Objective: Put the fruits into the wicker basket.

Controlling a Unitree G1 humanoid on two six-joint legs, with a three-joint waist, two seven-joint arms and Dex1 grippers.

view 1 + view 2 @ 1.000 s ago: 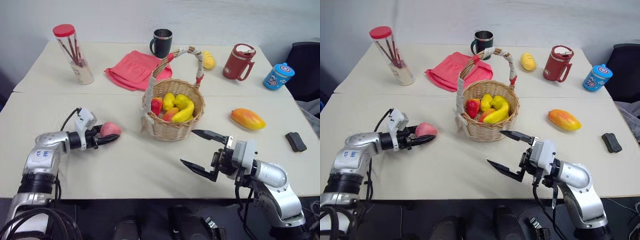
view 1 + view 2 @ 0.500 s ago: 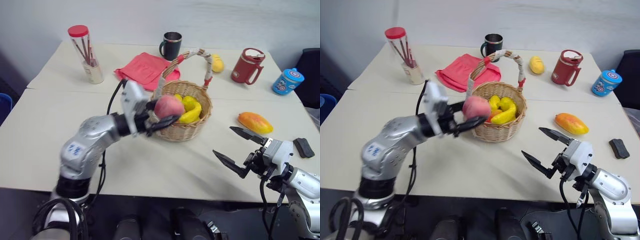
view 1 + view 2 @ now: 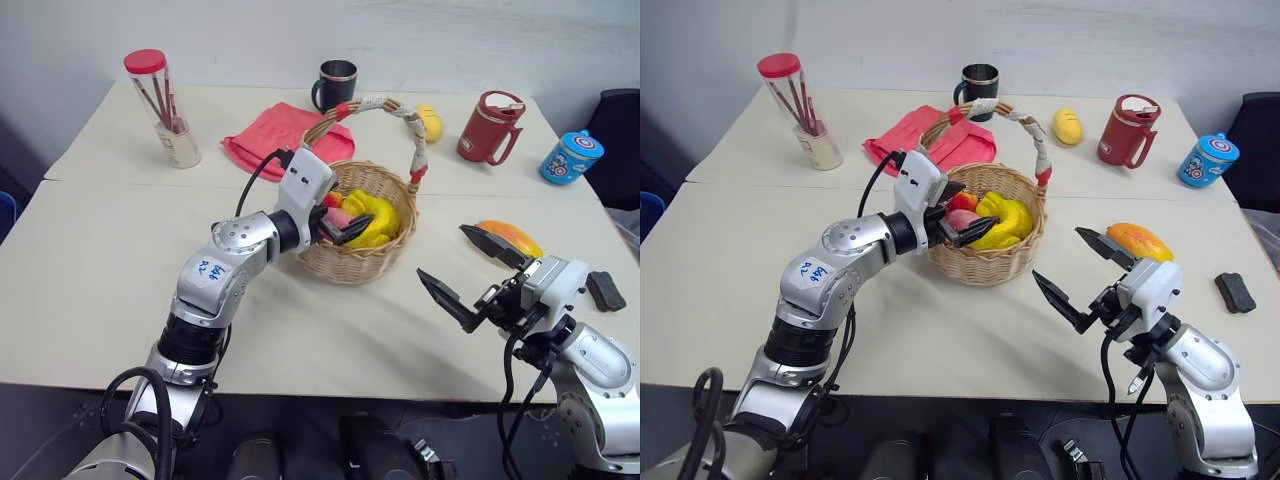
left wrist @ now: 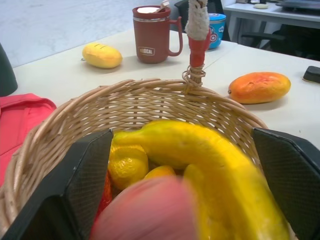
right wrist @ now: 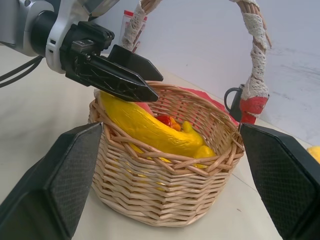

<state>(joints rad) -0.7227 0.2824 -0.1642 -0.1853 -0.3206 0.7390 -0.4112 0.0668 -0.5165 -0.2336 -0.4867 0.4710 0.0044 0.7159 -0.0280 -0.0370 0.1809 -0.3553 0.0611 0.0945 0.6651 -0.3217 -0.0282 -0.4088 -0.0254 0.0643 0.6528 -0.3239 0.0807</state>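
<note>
The wicker basket (image 3: 355, 262) stands mid-table with a banana (image 3: 378, 215) and other fruit inside. My left gripper (image 3: 348, 228) reaches in over its left rim and is open. The pink-red peach (image 4: 145, 210) sits blurred between the spread fingers (image 4: 85, 175), touching neither, just above the fruit in the basket. An orange-yellow mango (image 3: 1138, 240) lies on the table right of the basket. My right gripper (image 3: 1058, 254) hovers open and empty just in front of the mango, right of the basket.
Along the back of the table stand a jar of sticks (image 3: 160, 110), a pink cloth (image 3: 275, 140), a black mug (image 3: 334, 85), a small yellow fruit (image 3: 430, 120), a red mug (image 3: 488, 127) and a blue cup (image 3: 570, 157). A flat black block (image 3: 606, 290) lies at the right edge.
My left arm carried the peach up and to the right, from the table's left to over the basket, then opened and let it go. The right gripper drifted slightly right, staying open.
</note>
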